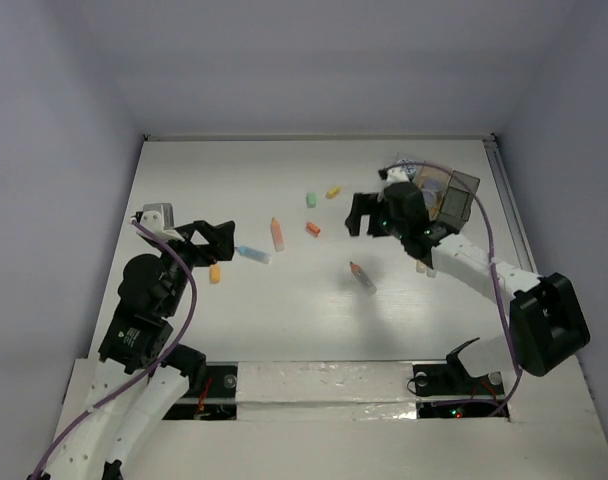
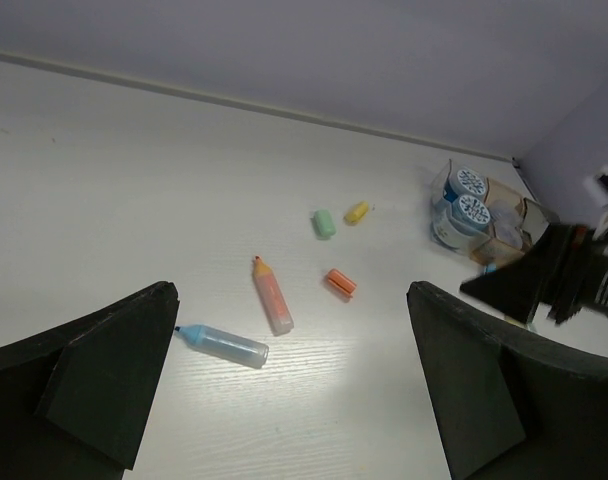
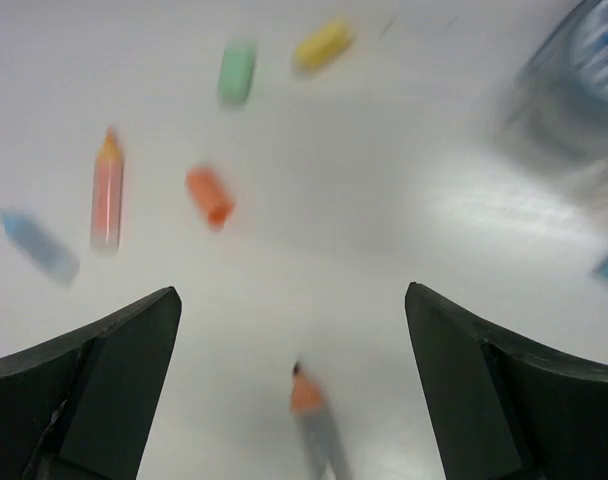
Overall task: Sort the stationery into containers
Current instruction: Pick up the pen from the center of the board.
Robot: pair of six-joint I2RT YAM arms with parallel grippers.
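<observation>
Right tool (image 1: 358, 214) is hanging open beside translucent amber box (image 1: 432, 190) and smoky grey box (image 1: 463, 196); left tool (image 2: 294, 385) is gaping empty. Stubby orange marker (image 2: 272, 296) and blue marker (image 2: 224, 346) are lying on white surface (image 1: 304, 325) between tools.

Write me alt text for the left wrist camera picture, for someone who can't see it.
The open left gripper frames a white table strewn with a blue marker, an orange marker, an orange bit, a green bit and a yellow bit. At the far right, a translucent container holds blue-white rolls, with the right gripper just in front of it.
</observation>
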